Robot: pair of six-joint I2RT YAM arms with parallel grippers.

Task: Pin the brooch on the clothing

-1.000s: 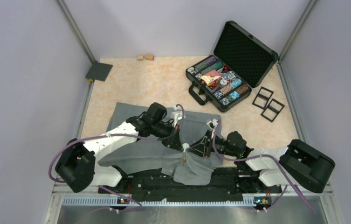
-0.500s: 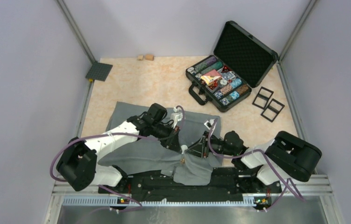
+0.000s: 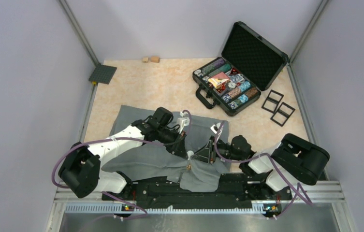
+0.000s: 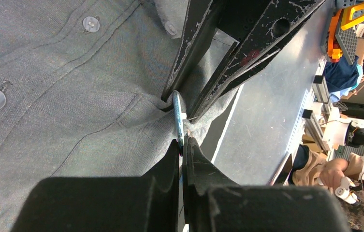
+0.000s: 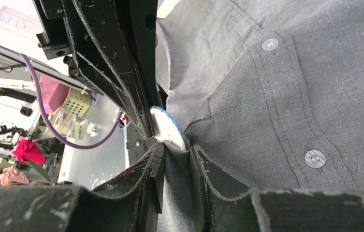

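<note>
One grey button-up fabric shirt [image 3: 146, 162] lies at near edge of beige table [image 3: 160, 87]. Left gripper [image 4: 182, 143] clamped on thin round blue-rimmed brooch [image 4: 178, 115], touching shirt fold; right gripper [image 5: 176, 151] narrowly pinching that fold.

No clear text for you to read.
Left of the grey shirt [image 5: 276, 96], you'll see faint raised letters on a white part [image 5: 0, 20], too blurred to make out.

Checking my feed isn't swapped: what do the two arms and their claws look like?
The left arm and right arm have white links between bulky black joints, with purple cables looping alongside. The left claw and right claw have flat black tapering fingers, edges scuffed pale.
</note>
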